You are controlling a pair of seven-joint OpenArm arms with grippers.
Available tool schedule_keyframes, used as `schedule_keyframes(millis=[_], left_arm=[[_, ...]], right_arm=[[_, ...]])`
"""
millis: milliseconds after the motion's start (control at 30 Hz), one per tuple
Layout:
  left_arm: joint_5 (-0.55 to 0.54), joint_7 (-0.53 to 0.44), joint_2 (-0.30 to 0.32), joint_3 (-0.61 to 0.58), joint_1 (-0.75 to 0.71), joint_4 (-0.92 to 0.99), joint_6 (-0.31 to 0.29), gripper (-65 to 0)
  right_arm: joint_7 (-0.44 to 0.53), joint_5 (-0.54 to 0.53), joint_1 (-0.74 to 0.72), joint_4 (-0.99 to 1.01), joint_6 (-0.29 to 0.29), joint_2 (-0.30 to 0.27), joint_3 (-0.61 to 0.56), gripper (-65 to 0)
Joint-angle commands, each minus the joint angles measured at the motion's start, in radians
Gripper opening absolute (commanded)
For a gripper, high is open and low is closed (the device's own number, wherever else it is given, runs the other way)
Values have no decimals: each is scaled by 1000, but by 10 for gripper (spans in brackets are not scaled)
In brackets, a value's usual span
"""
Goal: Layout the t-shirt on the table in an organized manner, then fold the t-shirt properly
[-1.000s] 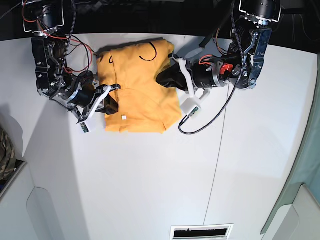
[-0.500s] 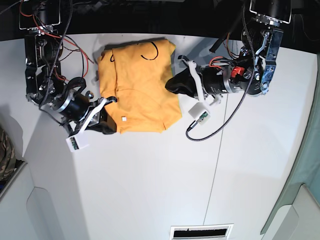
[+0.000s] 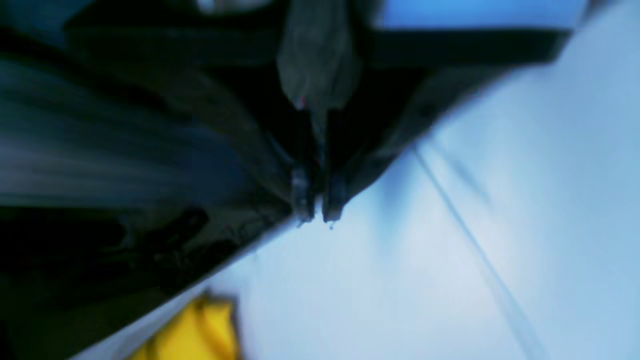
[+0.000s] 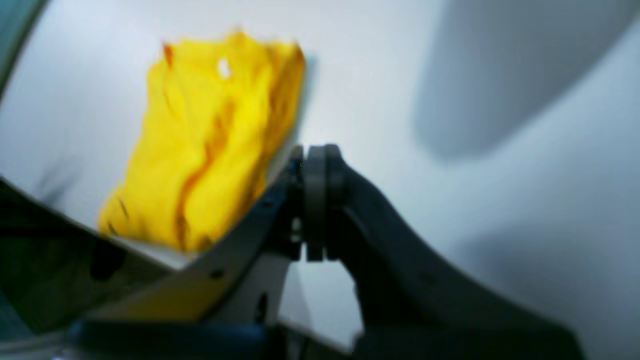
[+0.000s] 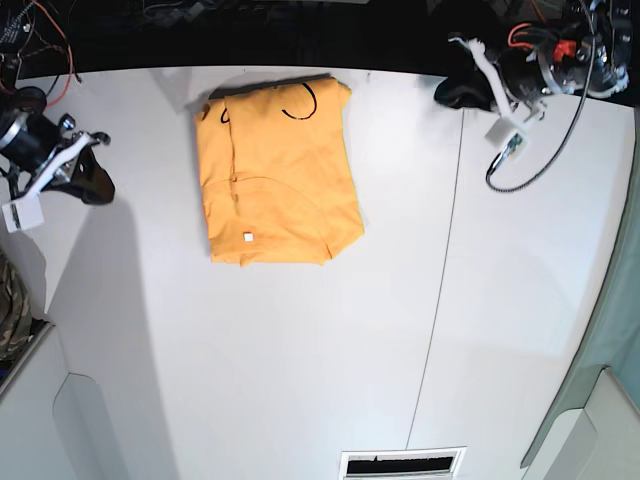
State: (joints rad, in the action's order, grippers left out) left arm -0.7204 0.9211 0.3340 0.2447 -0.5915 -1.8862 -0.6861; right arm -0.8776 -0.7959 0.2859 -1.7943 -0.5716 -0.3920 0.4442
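Note:
The orange-yellow t-shirt [image 5: 275,175] lies folded into a compact rectangle near the far edge of the white table [image 5: 300,360], with its small white tag [image 5: 246,237] facing up. My left gripper [image 5: 458,93] is off to the shirt's right at the table's far edge, shut and holding nothing. The left wrist view shows its tips [image 3: 316,209] nearly together, with a corner of the t-shirt [image 3: 200,330] below. My right gripper [image 5: 96,185] is at the table's left side, shut and empty. In the right wrist view the shut right gripper [image 4: 315,159] is well apart from the t-shirt [image 4: 210,135].
A camouflage cloth [image 5: 10,310] shows at the left edge. A thin dark seam [image 5: 440,280] crosses the table on the right. A vent slot [image 5: 404,464] sits at the near edge. A cable with a small white box [image 5: 505,140] hangs from the left arm.
Both arms have pulled back from the folded shirt, the left one up to the right and the right one out to the left. The shirt has stayed put.

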Motion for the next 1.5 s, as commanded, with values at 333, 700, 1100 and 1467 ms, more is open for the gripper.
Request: schedule_keyframes(millis=[333,700,1100,1467], left_arm=[[71,4,20,88,-408,-47,-12,-604],[286,81,37,-67,-338,311,54,-605],[496,6,27,-578,73,983,264,-616],[497,-31,-115,-742,347,1295,264,-622]], right_arm=[[13,4,414,-16,-20,-73,-14,-650],[5,275,490,104,-8,-73,-357,-650],[-113,318,250,576,105,-72,-653,-650],[-177,298,41,809,130,-38,-670,-650]])
